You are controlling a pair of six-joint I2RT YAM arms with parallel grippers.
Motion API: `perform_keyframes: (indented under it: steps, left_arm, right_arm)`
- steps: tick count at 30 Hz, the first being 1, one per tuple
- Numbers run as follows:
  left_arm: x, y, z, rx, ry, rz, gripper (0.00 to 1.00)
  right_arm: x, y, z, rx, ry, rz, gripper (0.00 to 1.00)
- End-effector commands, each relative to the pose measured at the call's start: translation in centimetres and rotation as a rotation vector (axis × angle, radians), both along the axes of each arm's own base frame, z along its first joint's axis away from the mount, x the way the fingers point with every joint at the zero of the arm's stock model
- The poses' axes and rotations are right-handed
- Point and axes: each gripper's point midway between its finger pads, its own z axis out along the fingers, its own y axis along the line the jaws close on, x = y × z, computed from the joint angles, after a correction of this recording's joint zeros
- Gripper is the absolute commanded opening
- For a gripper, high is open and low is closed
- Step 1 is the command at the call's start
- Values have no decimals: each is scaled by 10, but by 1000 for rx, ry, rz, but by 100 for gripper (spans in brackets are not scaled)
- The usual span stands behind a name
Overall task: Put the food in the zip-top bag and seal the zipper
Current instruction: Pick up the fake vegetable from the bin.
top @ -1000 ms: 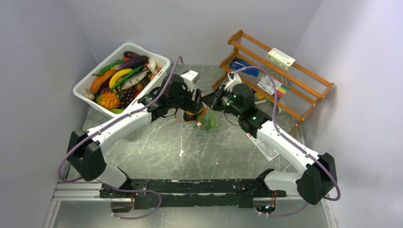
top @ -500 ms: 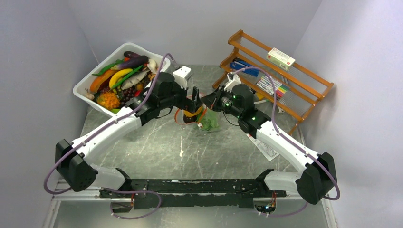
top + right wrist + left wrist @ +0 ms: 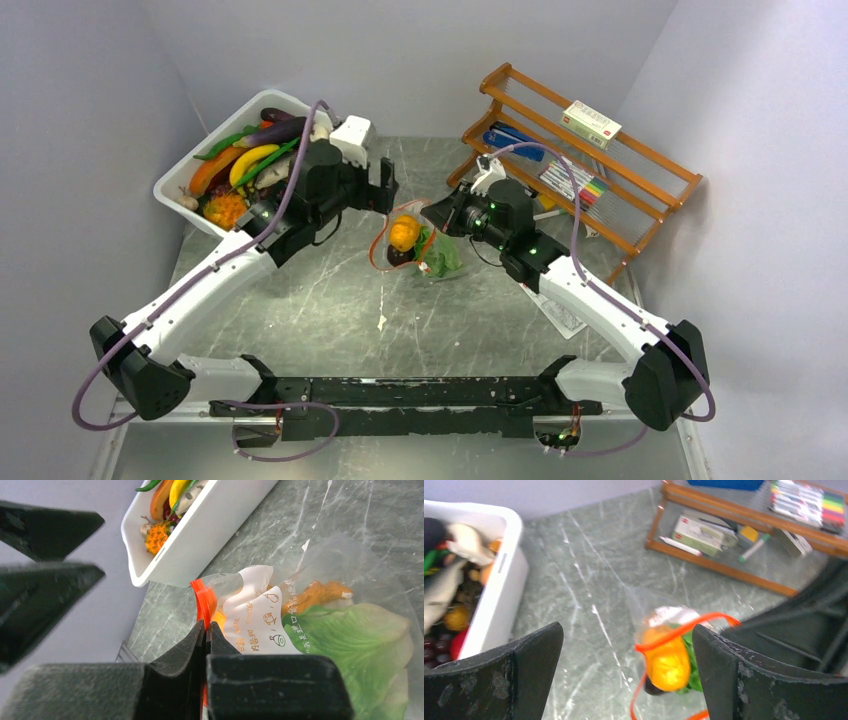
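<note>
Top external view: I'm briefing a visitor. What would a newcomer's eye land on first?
The clear zip-top bag at table centre, bright orange fruit and lettuce inside, its zipper pinched by the right gripper. The open left gripper hovers nearby, beside a white bin of toy food at back left.

Left tool [image 3: 626, 640] spread wide, right tool [image 3: 206, 626] pinched closed, arms extended

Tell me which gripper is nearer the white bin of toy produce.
Left. The left gripper is open just right of the white bin; the right gripper is farther right, shut on the zipper.
</note>
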Motion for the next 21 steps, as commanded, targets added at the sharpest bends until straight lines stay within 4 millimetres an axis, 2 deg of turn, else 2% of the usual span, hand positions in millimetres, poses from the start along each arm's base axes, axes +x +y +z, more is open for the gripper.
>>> perform_keyframes:
  steps: [1,6,10,12,15,21]
  left_arm:
    - [27,46,6,46,10,161,99]
    - [52,105,-12,4,69,285,98]
    - [72,164,-20,21,51,428,81]
    - [85,186,-26,11,44,471,68]
    - [112,203,-32,-58,72,466,53]
    - [184,209,-40,-211,72,461,41]
  right_arm:
    - [-2,-3,18,20,-59,-2,0]
    - [-4,-5,20,15,-72,-1,0]
    - [-6,-7,19,10,-77,-3,0]
    - [-7,-7,19,5,-77,4,0]
    - [-5,-5,27,-14,-94,18,0]
    - [-5,-7,34,-16,-114,14,0]
